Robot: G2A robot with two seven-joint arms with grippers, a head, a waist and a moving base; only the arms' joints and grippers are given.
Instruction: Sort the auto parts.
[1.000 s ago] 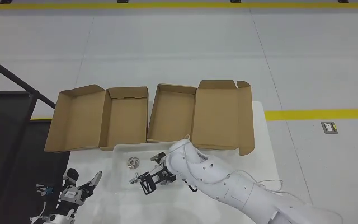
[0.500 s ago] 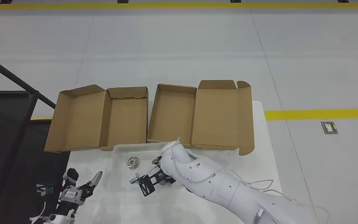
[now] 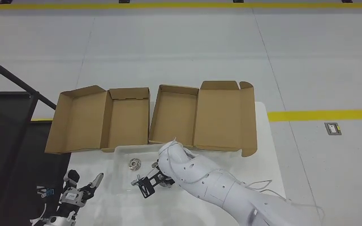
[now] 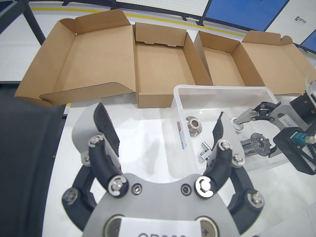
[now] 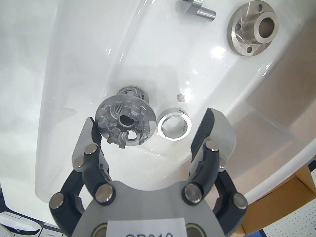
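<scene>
Your right hand [image 5: 150, 124] hangs spread inside the clear bin [image 4: 222, 90] at the lower centre of the top view. Its pads flank a toothed hub [image 5: 126, 122] and a ring collar [image 5: 174, 124] lying side by side. A flange [image 5: 253, 31] and a bracket [image 5: 195, 3] lie farther off. Your left hand [image 4: 160, 114] hovers spread over the table [image 4: 138, 134], lower left.

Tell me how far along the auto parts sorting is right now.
Done: nothing; the left box and right box are empty. In hand: the right gripper is open, down in the clear bin with the toothed hub and ring between its jaws, gripping nothing. Left: all four parts, including the flange and bracket, lie in the bin. The left gripper hangs open beside it.
</scene>
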